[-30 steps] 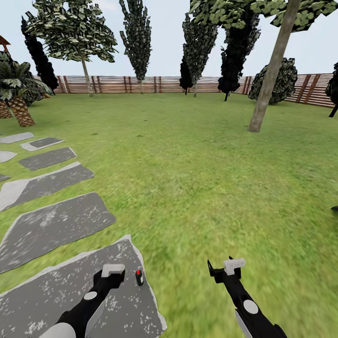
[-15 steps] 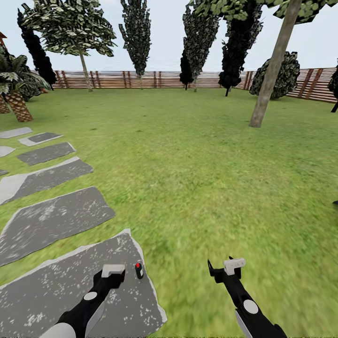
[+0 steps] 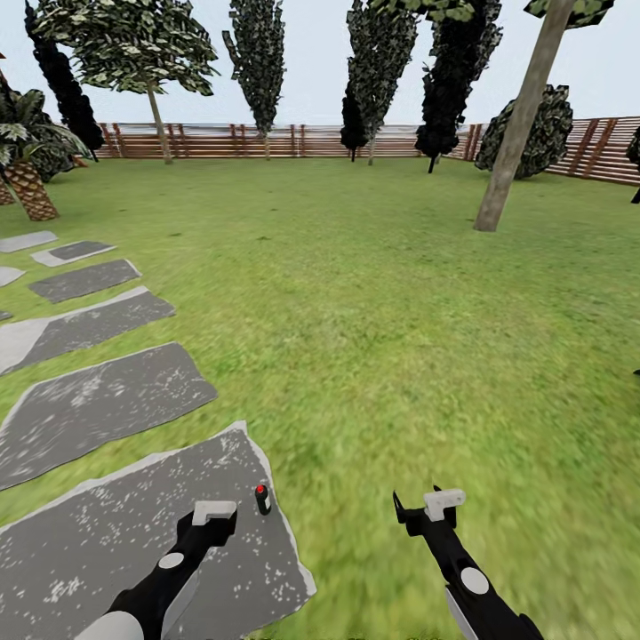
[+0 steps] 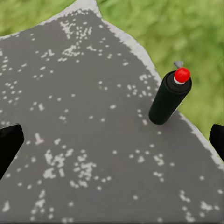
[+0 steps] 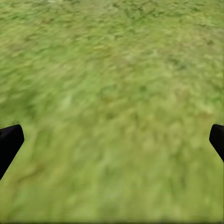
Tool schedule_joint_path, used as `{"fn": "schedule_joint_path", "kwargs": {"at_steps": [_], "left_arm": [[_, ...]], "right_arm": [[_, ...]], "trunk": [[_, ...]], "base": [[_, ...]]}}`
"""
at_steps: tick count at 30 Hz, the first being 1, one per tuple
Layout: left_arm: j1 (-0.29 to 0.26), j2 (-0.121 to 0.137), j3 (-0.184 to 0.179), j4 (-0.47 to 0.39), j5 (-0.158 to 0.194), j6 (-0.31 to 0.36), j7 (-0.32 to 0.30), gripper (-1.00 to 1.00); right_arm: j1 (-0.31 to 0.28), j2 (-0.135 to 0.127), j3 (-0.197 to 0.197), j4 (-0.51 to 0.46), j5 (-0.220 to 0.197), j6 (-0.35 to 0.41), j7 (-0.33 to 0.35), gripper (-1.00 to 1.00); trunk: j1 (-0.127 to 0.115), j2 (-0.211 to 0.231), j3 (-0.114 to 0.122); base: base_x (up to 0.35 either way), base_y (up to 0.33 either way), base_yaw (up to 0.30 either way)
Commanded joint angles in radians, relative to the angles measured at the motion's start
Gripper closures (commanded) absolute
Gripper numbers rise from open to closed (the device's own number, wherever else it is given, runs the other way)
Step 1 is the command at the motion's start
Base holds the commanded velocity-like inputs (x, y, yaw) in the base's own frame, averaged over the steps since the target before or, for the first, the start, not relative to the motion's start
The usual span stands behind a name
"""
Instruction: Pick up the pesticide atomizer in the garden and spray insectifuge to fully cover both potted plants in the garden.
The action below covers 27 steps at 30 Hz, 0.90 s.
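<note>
The black fingers (image 4: 9,142) of the left gripper (image 3: 213,517) sit at the far edges of the left wrist view, spread wide with nothing between them; the black fingers (image 5: 10,140) of the right gripper (image 3: 430,508) are equally wide apart and empty, hanging over the blurred green lawn (image 3: 382,311).

The small dark-green cylindrical pesticide atomizer with a red cap (image 4: 169,100) stands on the nearest speckled grey stepping stone (image 4: 70,116), close to that slab's edge where it meets the grass; it is just ahead of the left gripper and a little to the right of its line, and leans slightly, though the camera's angle may account for that.

It looks like a slim, smooth-sided bottle, dark almost to black, with a rounded red top and a small grey spout or trigger tab poking out behind the cap; no label can be made out.

By its look it is probably light and rigid, and its narrow base makes it easy to knock over; the smooth wall may be slippery. The best hold is likely across the middle of the cylinder, jaws either side of the body and below the red cap, leaving the spout free to spray; a nudge from one finger first could tip it onto the grass.
</note>
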State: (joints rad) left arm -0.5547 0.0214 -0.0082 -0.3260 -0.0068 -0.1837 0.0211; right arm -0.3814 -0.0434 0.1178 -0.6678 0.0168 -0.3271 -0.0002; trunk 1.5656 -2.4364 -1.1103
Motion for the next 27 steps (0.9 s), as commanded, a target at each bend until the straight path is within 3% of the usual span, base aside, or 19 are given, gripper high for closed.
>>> {"fn": "schedule_joint_path", "kwargs": {"at_steps": [1, 9, 27], "left_arm": [[-0.001, 0.000, -0.001, 0.001, -0.001, -0.003, 0.002, -1.00], [-0.001, 0.000, -0.001, 0.001, -0.001, -0.003, 0.002, -1.00], [-0.001, 0.002, -0.001, 0.002, -0.001, -0.004, 0.003, -1.00]], "right_arm": [[-0.001, -0.001, 0.002, 0.001, 0.002, -0.003, 0.000, -1.00], [-0.001, -0.001, 0.002, 0.000, 0.002, -0.003, 0.000, -1.00], [-0.001, -0.001, 0.002, -0.001, 0.002, -0.003, -0.001, -1.00]], "trunk": [[0.004, -0.008, -0.006], [0.034, -0.064, -0.043], [0.042, -0.068, -0.142]], "base": [[0.000, 0.000, -0.032], [0.000, 0.000, -0.069], [0.000, 0.000, -0.081]]}}
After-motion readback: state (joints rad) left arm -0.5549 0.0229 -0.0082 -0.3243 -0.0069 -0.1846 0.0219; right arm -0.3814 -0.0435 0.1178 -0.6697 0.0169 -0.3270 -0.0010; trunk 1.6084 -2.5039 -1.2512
